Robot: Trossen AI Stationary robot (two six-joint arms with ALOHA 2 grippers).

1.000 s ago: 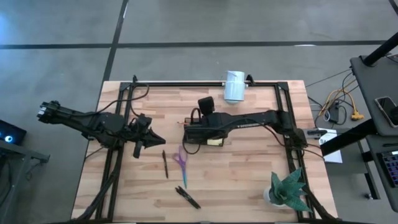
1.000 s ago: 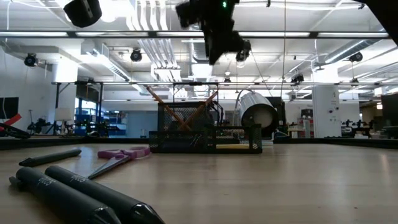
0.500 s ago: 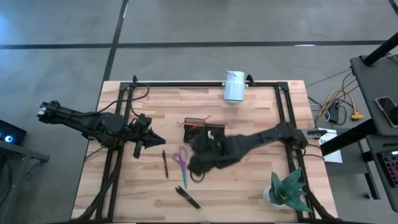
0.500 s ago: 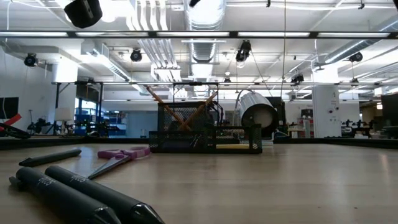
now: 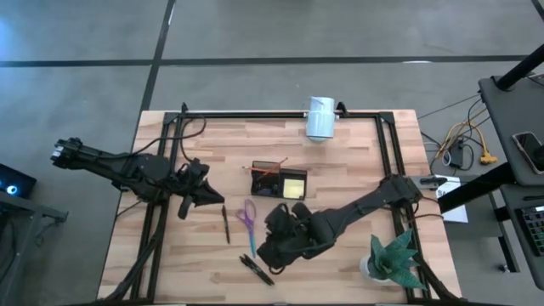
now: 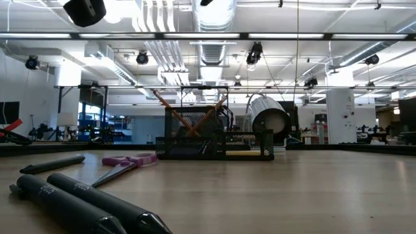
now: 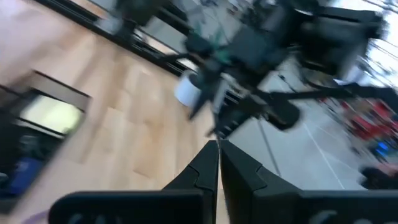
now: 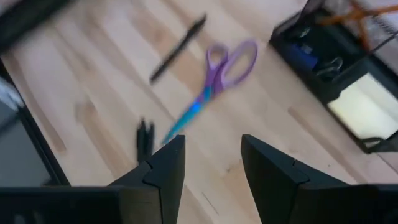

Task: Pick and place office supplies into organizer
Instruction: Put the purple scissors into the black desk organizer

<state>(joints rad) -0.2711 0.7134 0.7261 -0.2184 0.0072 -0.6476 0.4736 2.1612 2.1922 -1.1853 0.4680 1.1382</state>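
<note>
Right tool point(image 8: 211, 163) above scissors point(image 8: 214, 81), spread

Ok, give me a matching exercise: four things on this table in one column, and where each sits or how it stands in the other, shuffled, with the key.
Things
1. sticky-note pad
2. scissors
3. left gripper
4. plant

Place or state
A. near the table's right front corner
B. shut, empty, by the left frame rail
C. inside the organizer
D. flat on the bare wood, between the pen and the right gripper

Pairs: 1-C, 2-D, 3-B, 4-A
</note>
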